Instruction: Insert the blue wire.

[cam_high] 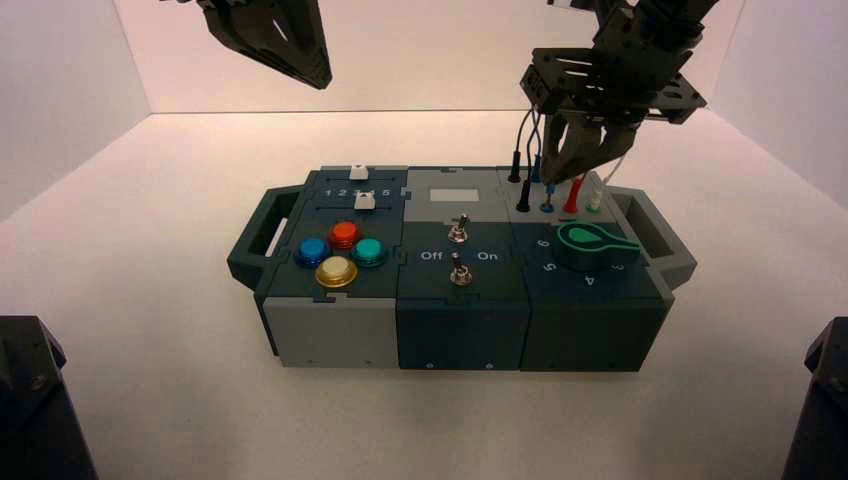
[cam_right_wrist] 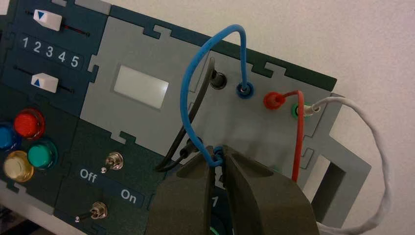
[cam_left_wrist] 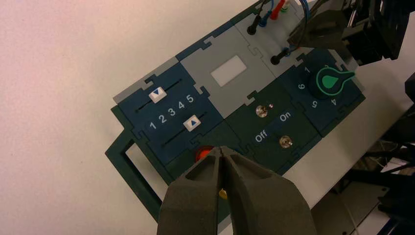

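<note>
Right pincer (cam_right_wrist: 219, 159) clamps one blue wire (cam_right_wrist: 188, 83) at the box's (cam_high: 340, 335) back-right corner; left pincer (cam_left_wrist: 223, 155), closed, hangs above.

Right pincer (cam_high: 578, 172) reaches steeply down, fingers nearly closed; left pincer (cam_high: 300, 62) hangs raised, fingers together.

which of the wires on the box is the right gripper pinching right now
The blue wire. The right gripper is shut on its near plug, while the black wire, red wire and white wire hang free of it.
</note>
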Controlling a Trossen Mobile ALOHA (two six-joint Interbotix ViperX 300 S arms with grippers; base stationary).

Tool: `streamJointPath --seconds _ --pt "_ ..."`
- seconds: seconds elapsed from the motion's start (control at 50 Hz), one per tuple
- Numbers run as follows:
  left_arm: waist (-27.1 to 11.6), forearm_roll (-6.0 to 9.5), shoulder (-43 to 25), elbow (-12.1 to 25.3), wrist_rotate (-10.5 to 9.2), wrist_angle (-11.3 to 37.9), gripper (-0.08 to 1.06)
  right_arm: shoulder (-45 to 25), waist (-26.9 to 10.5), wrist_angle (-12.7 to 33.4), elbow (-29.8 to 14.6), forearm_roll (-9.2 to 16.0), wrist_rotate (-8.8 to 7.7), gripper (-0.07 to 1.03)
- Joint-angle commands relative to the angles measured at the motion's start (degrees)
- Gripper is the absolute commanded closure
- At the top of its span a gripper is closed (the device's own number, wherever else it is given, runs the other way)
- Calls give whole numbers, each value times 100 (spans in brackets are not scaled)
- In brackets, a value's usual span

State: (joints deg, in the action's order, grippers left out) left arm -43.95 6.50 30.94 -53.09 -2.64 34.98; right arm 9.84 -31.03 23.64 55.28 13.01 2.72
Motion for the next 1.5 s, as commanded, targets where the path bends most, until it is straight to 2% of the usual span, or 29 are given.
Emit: streamJointPath --seconds 0.02,0.38,1.04,1.34,1.5 --pt "18 -26 26 185 9 -53 101 -79 -132 79 26 26 35 99" --pt "26 -62 26 193 18 -53 101 -105 -132 176 35 -44 35 99" --pt "62 -62 -18 185 62 -53 101 -9 -229 220 70 44 35 99" --pt "79 -62 -18 185 97 -53 101 44 -202 343 -79 -62 44 99" --pt "79 -62 -18 167 105 -53 101 132 -149 360 -105 -158 123 99"
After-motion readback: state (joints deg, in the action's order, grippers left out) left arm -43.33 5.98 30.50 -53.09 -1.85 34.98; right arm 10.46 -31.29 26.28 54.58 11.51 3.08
